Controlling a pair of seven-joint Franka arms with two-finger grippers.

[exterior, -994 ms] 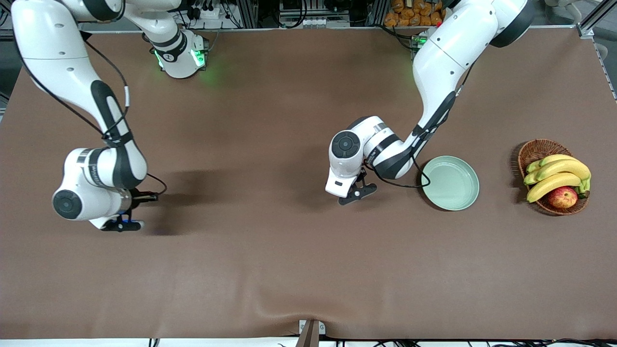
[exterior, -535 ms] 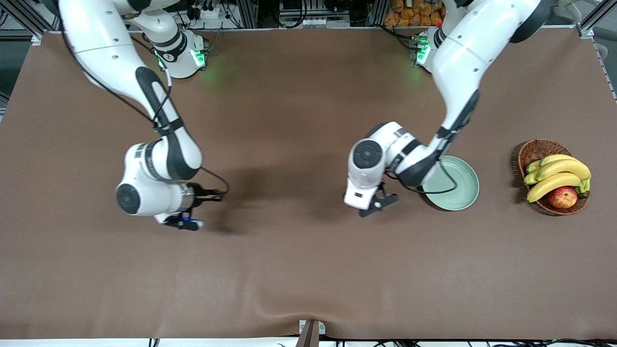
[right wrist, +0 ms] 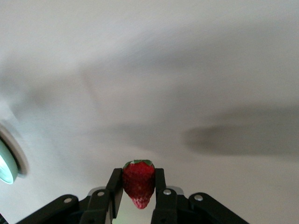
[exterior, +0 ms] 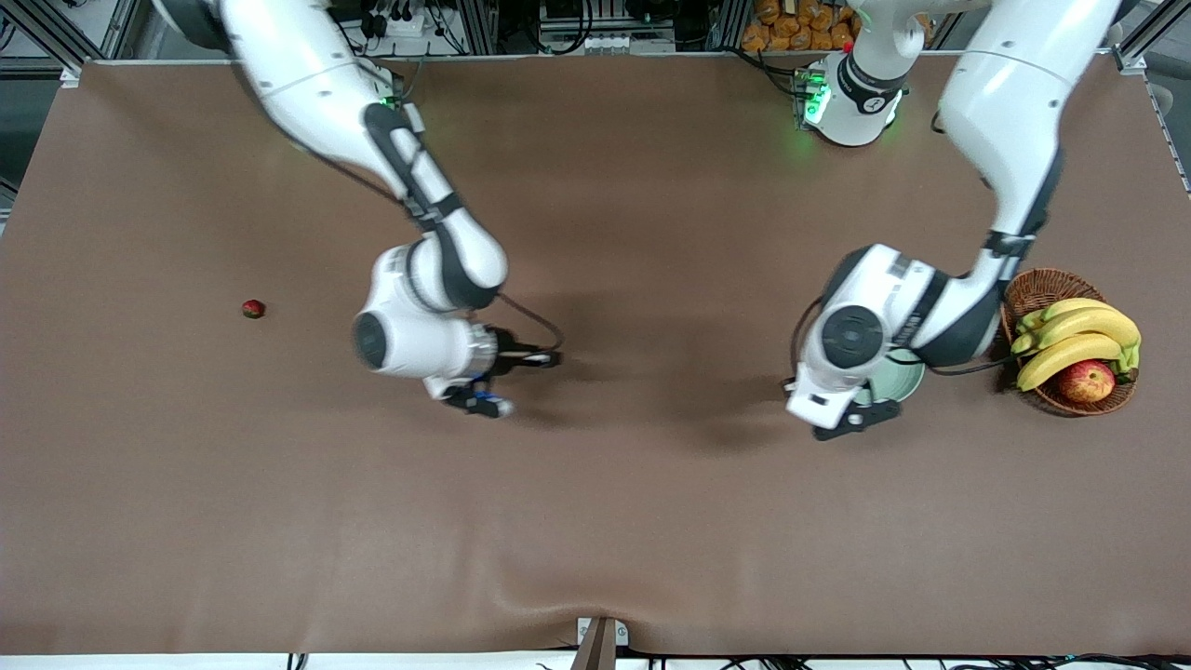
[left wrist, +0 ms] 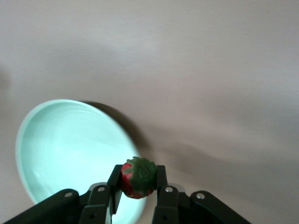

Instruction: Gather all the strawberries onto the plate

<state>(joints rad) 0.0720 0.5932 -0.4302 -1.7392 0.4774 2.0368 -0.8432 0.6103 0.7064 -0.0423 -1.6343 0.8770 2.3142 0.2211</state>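
My left gripper (exterior: pixel 854 419) is shut on a red strawberry (left wrist: pixel 138 178) with a green cap and holds it over the near edge of the mint-green plate (left wrist: pixel 70 149). In the front view my left arm hides most of the plate (exterior: pixel 901 377). My right gripper (exterior: pixel 477 402) is shut on a second strawberry (right wrist: pixel 138 183) and holds it over bare table near the middle. A third strawberry (exterior: pixel 252 308) lies on the table toward the right arm's end. A sliver of the plate's rim (right wrist: pixel 5 164) shows in the right wrist view.
A brown wicker basket (exterior: pixel 1035 288) with bananas (exterior: pixel 1079 337) and a red-yellow apple (exterior: pixel 1086 380) stands beside the plate, at the left arm's end. The brown table cover has a wrinkle at its near edge (exterior: pixel 558 596).
Both arms have swung toward the left arm's end of the table, each carrying its strawberry. The left gripper now hangs over the plate's edge. The third strawberry has come into sight.
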